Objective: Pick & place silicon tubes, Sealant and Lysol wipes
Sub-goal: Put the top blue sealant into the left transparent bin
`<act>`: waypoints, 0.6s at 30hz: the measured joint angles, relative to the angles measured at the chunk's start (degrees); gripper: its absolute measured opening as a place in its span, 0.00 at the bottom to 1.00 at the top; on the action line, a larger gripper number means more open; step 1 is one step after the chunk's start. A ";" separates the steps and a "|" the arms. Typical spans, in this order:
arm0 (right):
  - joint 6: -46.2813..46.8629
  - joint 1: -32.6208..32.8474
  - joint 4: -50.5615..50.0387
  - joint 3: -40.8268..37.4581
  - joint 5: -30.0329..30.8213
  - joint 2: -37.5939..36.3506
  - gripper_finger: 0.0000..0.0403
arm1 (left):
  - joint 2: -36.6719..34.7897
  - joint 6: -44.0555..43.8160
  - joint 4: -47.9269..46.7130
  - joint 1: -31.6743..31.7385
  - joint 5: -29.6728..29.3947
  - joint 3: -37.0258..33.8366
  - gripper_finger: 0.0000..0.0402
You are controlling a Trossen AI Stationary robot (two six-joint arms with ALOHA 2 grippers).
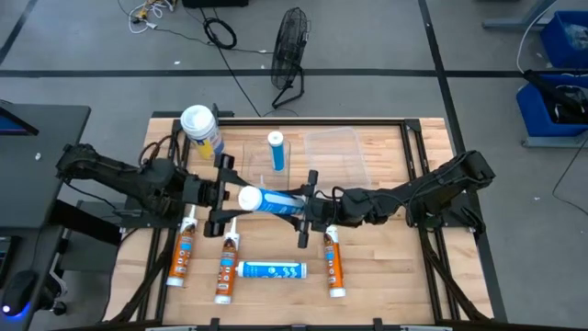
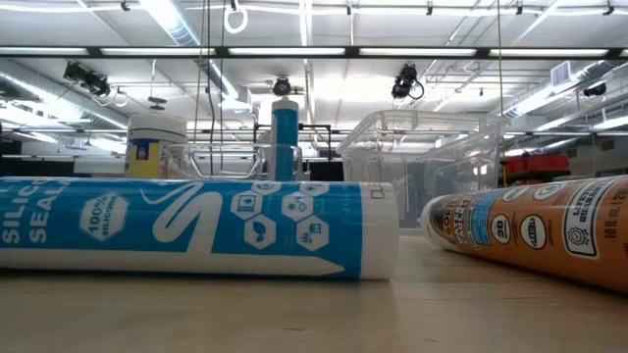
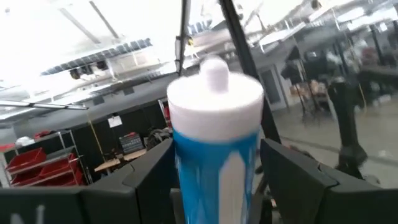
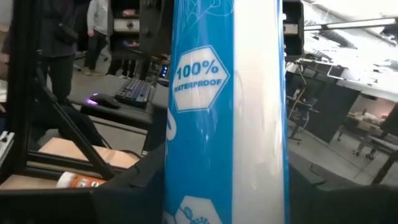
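Observation:
A blue-and-white silicone tube [image 1: 271, 199] hangs between my two grippers above the middle of the table, with its white capped end [image 1: 248, 197] toward my left gripper [image 1: 231, 196]. My right gripper [image 1: 301, 205] is at the tube's other end. Only the right one is shut on the tube; the left is still open around it. It does not show in the low view. The Lysol wipes canister [image 1: 200, 129], with a white lid and a yellow-and-blue label, stands at the far left and also shows in the low view [image 2: 157, 142]. Another blue tube [image 1: 275, 147] stands upright in a clear bin [image 1: 294, 165]. My left gripper has the tube just below its white cap [image 3: 186, 155], between its two fingers [image 3: 149, 171]. They come from the table's left and lie across the tube. The cap end [image 3: 214, 93] sticks up past the fingers, clear of the table. My right gripper pinches the tube's blue-and-white body [image 4: 180, 155] between its two fingers [image 4: 140, 180], which come from the table's right and lie across it. The tube stands upright in this view and is lifted clear of the table.
Three orange tubes [image 1: 182, 250] [image 1: 227, 265] [image 1: 333, 262] and a blue tube [image 1: 271, 269] lie on the near half of the table. The blue one [image 2: 196, 226] and an orange one [image 2: 540, 230] fill the low view. A second clear bin [image 1: 335, 152] sits at the far middle.

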 joint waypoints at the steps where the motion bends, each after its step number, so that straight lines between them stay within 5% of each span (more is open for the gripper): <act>1: 0.61 -0.28 -0.10 0.00 -0.43 0.00 0.51 | 0.00 -1.11 0.59 0.03 -0.16 0.00 0.60; 18: 4.05 -2.17 -2.41 0.00 -2.40 0.00 0.51 | 4.78 -6.41 -1.36 3.14 0.29 2.49 0.74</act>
